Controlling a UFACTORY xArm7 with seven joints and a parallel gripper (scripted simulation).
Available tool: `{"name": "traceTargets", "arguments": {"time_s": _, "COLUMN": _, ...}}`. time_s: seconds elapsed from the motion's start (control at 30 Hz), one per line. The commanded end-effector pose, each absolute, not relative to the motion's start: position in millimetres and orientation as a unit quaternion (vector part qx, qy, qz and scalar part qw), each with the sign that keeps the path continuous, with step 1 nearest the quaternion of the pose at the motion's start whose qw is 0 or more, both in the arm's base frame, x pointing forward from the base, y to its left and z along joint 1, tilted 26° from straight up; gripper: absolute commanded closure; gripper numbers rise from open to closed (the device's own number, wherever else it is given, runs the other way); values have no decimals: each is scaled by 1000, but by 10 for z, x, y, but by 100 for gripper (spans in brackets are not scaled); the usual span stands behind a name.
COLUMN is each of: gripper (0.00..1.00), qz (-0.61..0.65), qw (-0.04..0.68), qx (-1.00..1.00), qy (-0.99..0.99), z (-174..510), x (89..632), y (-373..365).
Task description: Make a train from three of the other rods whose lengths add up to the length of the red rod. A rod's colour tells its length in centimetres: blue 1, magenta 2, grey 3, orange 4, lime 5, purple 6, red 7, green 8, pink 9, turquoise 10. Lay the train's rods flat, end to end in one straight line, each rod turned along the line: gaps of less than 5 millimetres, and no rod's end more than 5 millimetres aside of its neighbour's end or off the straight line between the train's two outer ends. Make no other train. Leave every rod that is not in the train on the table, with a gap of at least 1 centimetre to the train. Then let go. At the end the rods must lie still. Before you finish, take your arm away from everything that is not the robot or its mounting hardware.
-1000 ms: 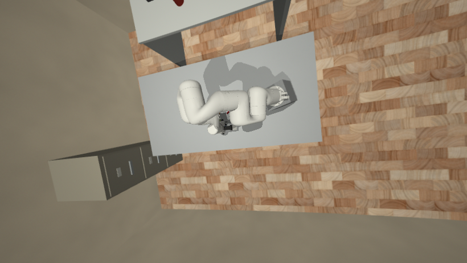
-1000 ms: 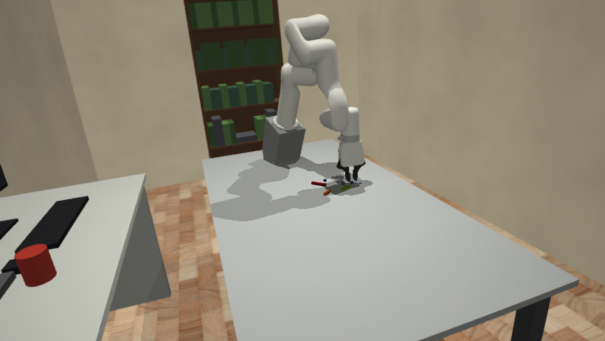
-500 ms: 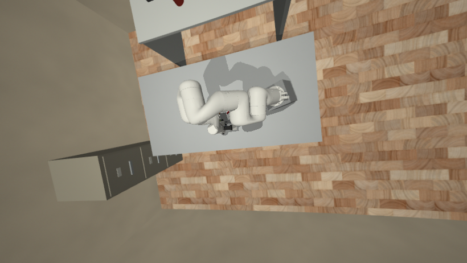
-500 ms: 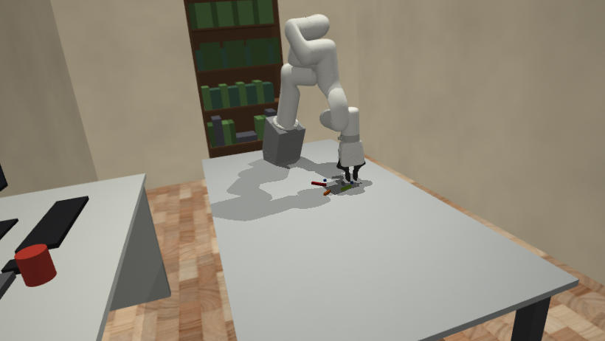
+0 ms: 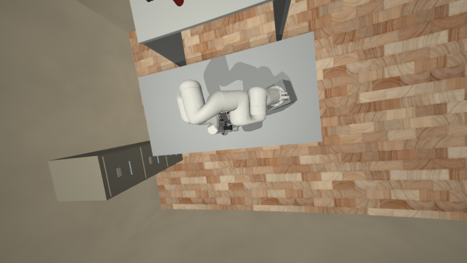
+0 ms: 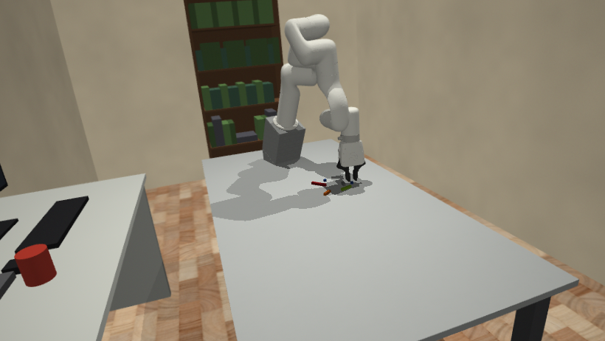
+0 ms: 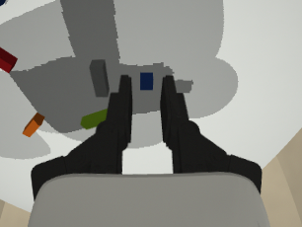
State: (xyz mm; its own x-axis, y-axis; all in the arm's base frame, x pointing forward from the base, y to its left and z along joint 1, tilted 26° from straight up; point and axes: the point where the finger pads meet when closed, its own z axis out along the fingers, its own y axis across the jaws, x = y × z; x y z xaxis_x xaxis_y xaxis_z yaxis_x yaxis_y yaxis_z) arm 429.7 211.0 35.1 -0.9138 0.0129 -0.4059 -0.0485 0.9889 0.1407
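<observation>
My gripper point(image 6: 351, 179) point(image 7: 146, 90) points down, partly open and empty. A blue rod point(image 7: 146, 81) point(image 6: 351, 182) lies between and below its fingertips, with space on both sides. A dark grey rod point(image 7: 100, 79) lies left of the left finger. A lighter grey piece point(image 7: 185, 86) shows right of the right finger, partly hidden. A lime rod point(image 7: 93, 119) point(image 6: 346, 187) is partly hidden by the left finger. An orange rod point(image 7: 33, 125) point(image 6: 326, 192) and the red rod point(image 7: 7, 59) point(image 6: 318, 184) lie farther left. Another blue rod point(image 6: 325, 179) lies behind the red one.
The rods lie on the grey table point(image 6: 359, 254) point(image 5: 287, 130). The arm's base block point(image 6: 282, 146) stands at the back. The arm hides most rods in the top view. A separate desk point(image 6: 97, 220) with a red mug point(image 6: 35, 266) stands to the left in the exterior view.
</observation>
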Motion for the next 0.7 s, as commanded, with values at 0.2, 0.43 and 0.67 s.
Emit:
{"name": "traceTargets", "arguments": {"time_s": 0.2, "gripper": 76, "qz": 74, "qw": 208, "qx": -9, "qy": 975, "z": 332, "x": 4317, "y": 2119}}
{"name": "traceTargets", "arguments": {"time_s": 0.43, "gripper": 76, "qz": 74, "qw": 208, "qx": -9, "qy": 975, "z": 295, "x": 4333, "y": 2125}}
{"name": "traceTargets", "arguments": {"time_s": 0.67, "gripper": 76, "qz": 74, "qw": 208, "qx": -9, "qy": 975, "z": 247, "x": 4355, "y": 2133}}
